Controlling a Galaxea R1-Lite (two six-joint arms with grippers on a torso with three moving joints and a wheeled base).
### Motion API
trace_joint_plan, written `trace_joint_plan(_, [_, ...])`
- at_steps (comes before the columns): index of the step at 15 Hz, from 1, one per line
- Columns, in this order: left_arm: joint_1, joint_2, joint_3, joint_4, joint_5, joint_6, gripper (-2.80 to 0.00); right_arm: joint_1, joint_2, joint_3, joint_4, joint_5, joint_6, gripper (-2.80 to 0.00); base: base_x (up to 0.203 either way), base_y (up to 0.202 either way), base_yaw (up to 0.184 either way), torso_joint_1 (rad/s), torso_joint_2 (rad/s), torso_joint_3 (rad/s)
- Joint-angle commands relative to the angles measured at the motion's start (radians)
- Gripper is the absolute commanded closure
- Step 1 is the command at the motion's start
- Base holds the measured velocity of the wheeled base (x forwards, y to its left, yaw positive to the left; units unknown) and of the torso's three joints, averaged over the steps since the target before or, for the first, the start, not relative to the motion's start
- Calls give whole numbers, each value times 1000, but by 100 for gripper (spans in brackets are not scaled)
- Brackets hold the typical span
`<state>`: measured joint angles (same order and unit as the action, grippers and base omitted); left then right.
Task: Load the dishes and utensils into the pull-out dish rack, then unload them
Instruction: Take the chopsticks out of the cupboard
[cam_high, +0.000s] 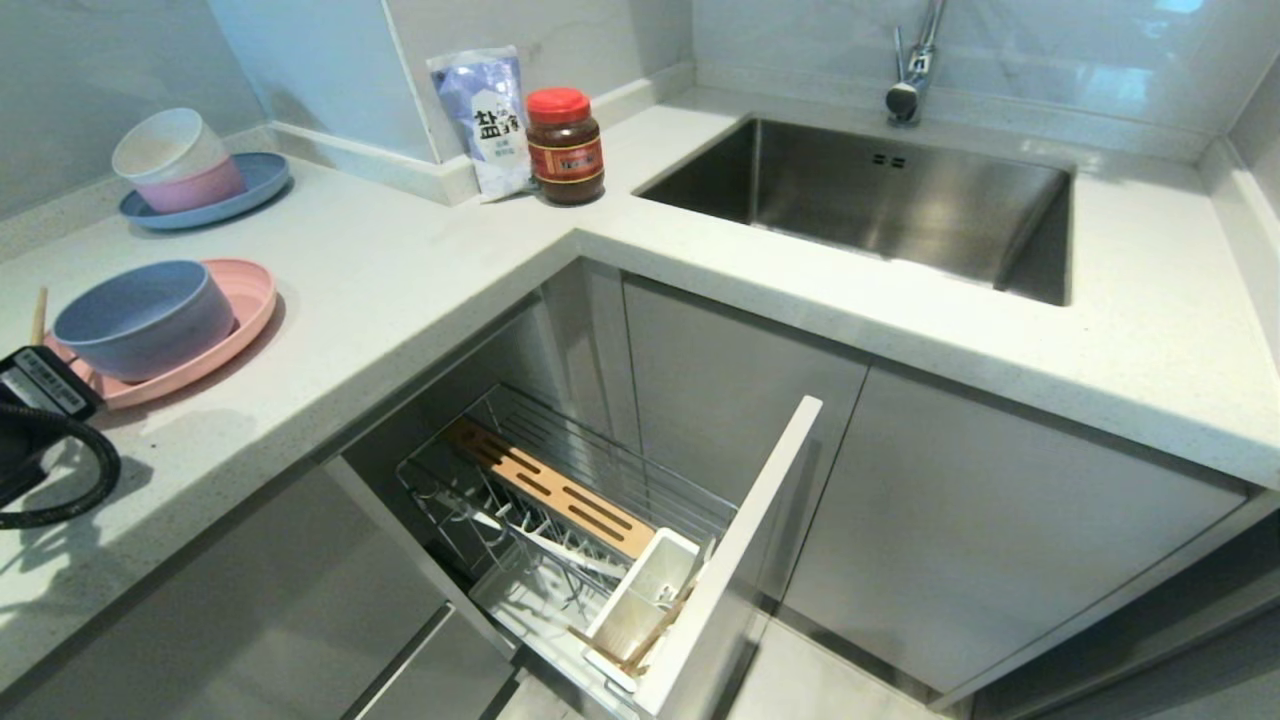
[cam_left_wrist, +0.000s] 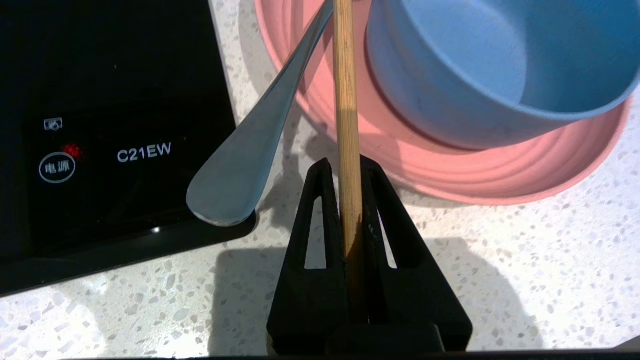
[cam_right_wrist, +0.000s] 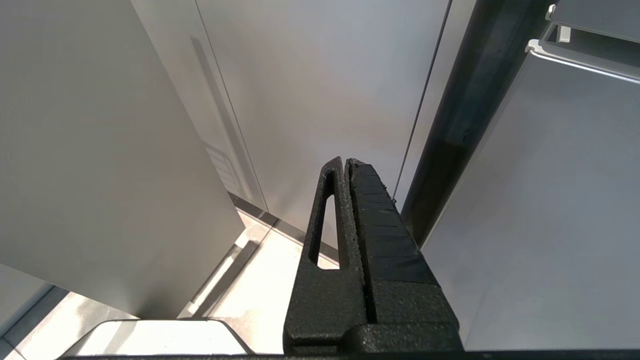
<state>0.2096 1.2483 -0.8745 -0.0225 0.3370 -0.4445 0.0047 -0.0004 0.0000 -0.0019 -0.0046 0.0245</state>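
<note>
1. The left pincer (cam_left_wrist: 350, 165) is clamped on a wooden chopstick (cam_left_wrist: 346, 100) beside the pink plate (cam_left_wrist: 450, 175) on the countertop (cam_high: 400, 280).
2. The blue-grey bowl (cam_high: 145, 318) sits on that plate; a silver utensil handle (cam_left_wrist: 240, 170) leans from the plate's rim over a black cooktop (cam_left_wrist: 100, 125).
3. The pull-out dish rack (cam_high: 560, 510) stands open, with another chopstick (cam_high: 655, 630) in its white cutlery box (cam_high: 640, 590).
4. The right pincer (cam_right_wrist: 346, 162) is pressed together, empty, beside cabinet doors (cam_right_wrist: 320, 100).
</note>
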Motion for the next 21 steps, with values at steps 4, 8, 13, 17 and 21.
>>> trace_joint_plan(4, [2, 10, 1, 3, -10, -3, 0, 1, -4, 2, -1, 0, 0, 0, 0, 0, 0, 0, 0, 0])
trace_joint_plan(8, [26, 21, 0, 4, -42, -3, 0, 1, -4, 2, 0, 0, 0, 0, 0, 0, 0, 0, 0, 0])
trace_joint_plan(13, [39, 25, 0, 4, -69, -3, 0, 0, -3, 2, -1, 0, 0, 0, 0, 0, 0, 0, 0, 0])
trace_joint_plan(17, [45, 22, -1, -5, -69, -7, 0, 1, -4, 2, -1, 0, 0, 0, 0, 0, 0, 0, 0, 0])
trace_joint_plan(21, [44, 17, 0, -3, -69, -7, 0, 0, -4, 2, -1, 0, 0, 0, 0, 0, 0, 0, 0, 0])
